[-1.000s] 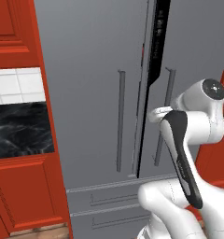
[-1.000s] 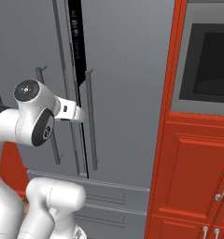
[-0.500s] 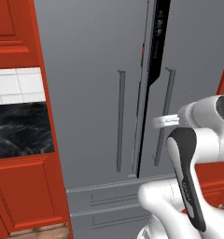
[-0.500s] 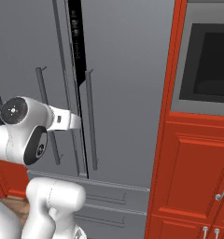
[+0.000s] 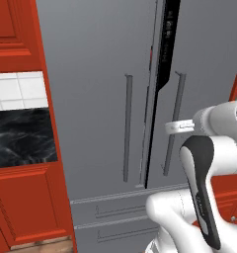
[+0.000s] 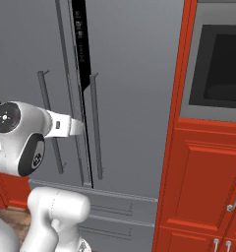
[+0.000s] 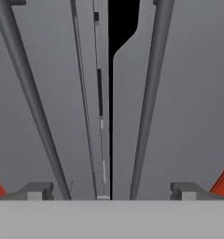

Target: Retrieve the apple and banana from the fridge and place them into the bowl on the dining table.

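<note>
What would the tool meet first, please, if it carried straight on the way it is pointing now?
Most likely the fridge front, about at the seam between its two doors. The open tool points there, between the two bar handles; depth is unclear.

fridge [image 5: 100, 99] top cropped, interior hidden behind doors, oven [image 6: 221, 69] cut off

The fridge [image 5: 100, 99] ahead of the jaws looks like matt brushed grey metal, smooth and without reflections. Its two long bar handles [image 7: 149, 98], one to each side of the jaws' line of sight, have the same dull grey metallic finish. A glossy black panel [image 5: 166, 54] runs down the edge of one door above the jaws. The cabinets [image 6: 203, 182] flanking the fridge are smooth red-painted panels with a satin look. Off to one side, a black white-veined marble surface [image 5: 21, 138] appears polished, under white glazed tiles [image 5: 17, 91]. A strip of wooden floor [image 5: 46, 244] looks matt.
</note>
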